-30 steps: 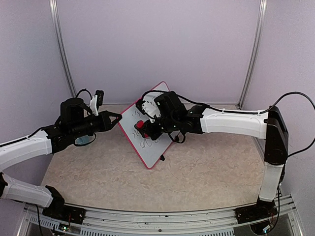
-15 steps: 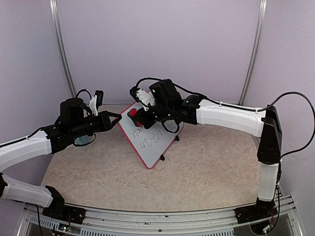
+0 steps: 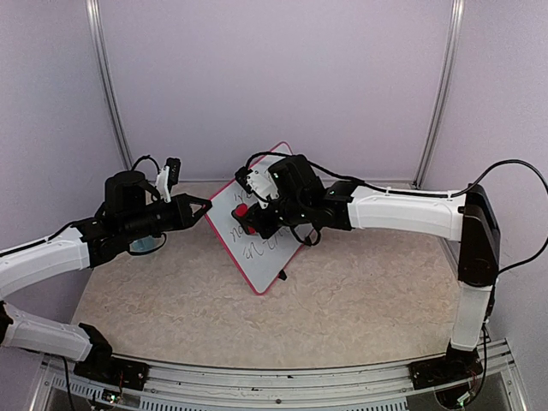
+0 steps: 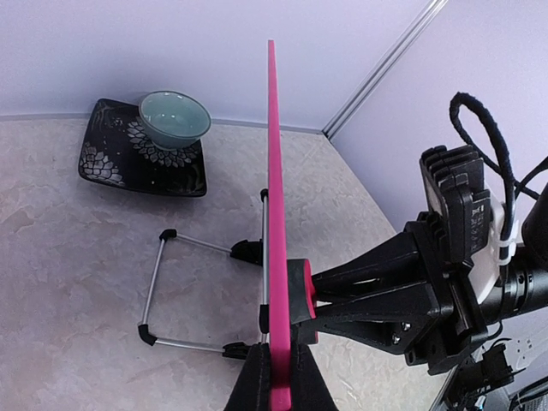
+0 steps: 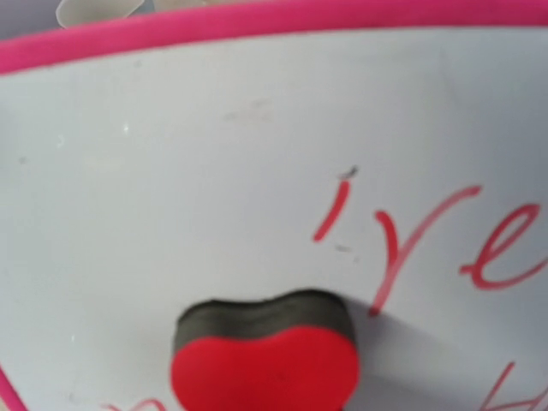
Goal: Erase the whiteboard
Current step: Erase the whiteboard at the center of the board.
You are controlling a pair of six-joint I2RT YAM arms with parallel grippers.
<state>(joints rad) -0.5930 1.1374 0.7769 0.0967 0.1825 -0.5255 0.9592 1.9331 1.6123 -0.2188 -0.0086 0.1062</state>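
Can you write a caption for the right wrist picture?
Red heart-shaped eraser against the pink-framed white whiteboard, beside red handwriting.

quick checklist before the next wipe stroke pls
1. left end effector clamped on the whiteboard edge: ok
2. eraser gripped by right end effector: ok
3. eraser's felt face against the board: ok
4. board wiped clean: not ok, red writing shows right of the eraser
5. bowl and plate behind the board, apart from it: ok
6. enough pressure on the board: cannot tell
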